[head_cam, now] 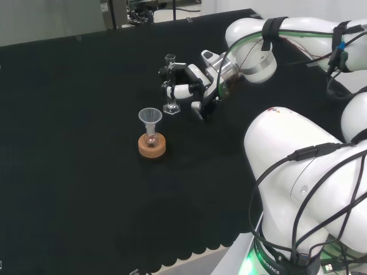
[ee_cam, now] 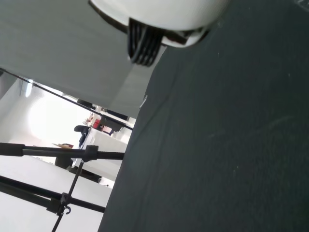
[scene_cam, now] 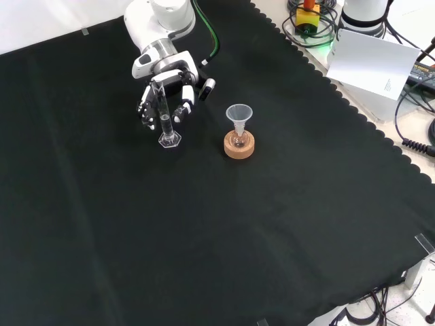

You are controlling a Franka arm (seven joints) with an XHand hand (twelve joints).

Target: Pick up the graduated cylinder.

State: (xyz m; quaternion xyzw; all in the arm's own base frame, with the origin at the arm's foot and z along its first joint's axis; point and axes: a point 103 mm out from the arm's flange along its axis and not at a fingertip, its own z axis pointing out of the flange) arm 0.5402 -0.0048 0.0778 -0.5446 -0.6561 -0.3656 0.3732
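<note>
The clear graduated cylinder (head_cam: 170, 86) (scene_cam: 164, 115) stands upright on its hexagonal foot on the black cloth. In the head view my hand (head_cam: 192, 86) is right beside it on its right, with its fingers (head_cam: 179, 90) reaching to the tube at mid-height. From the front the hand (scene_cam: 166, 81) sits just behind the cylinder; its fingers (scene_cam: 183, 109) are spread and only slightly bent on either side of the tube, and the thumb sticks out to the right, clear of it. I cannot tell if the fingers touch the glass. A blurred white part of the hand (ee_cam: 159, 14) shows in the wrist view.
A small flask with a clear funnel (head_cam: 151, 117) (scene_cam: 238, 114) in its neck sits on a cork ring (head_cam: 152, 145) (scene_cam: 239, 146), close to the cylinder. The arm's white links (head_cam: 298, 172) stand at the head view's right. Papers and cables (scene_cam: 370, 61) lie past the cloth's scalloped edge.
</note>
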